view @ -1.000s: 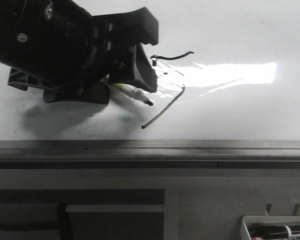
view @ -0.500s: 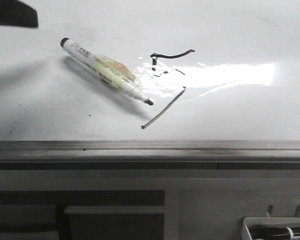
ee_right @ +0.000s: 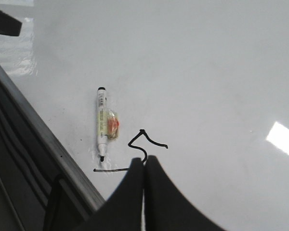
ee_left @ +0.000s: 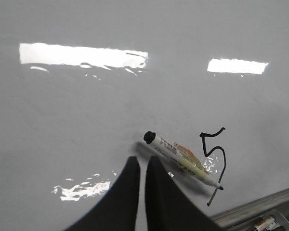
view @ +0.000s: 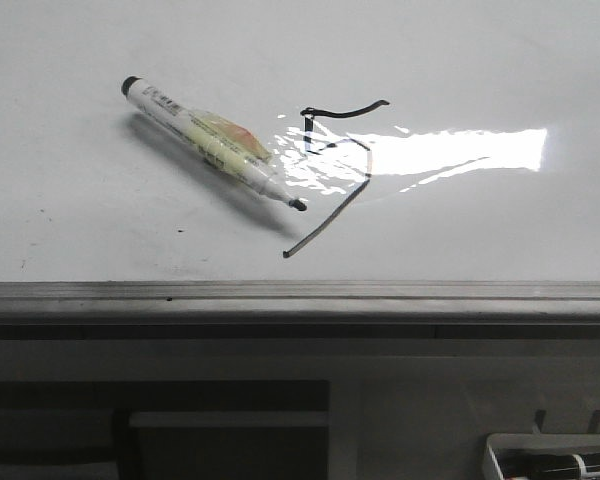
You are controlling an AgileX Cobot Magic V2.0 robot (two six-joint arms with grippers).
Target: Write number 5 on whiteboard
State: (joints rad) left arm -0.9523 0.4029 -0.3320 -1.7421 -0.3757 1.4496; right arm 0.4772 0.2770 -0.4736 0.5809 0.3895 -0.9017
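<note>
Glossy white fills most of the front view: the whiteboard (view: 100,220) lies flat, with a bright glare patch (view: 460,150) at about 2 o'clock from the number 5 (view: 332,175). That 5 sits near mid-board, its tail running toward 7 o'clock. A marker (view: 212,143) lies uncapped at its 9 o'clock, tip just beside the tail. A grey rail (view: 300,298) edges the board. At 5 o'clock a white tray (view: 500,448) holds markers. Left gripper (ee_left: 139,166) and right gripper (ee_right: 144,166) hang above, fingers nearly together, empty.
</note>
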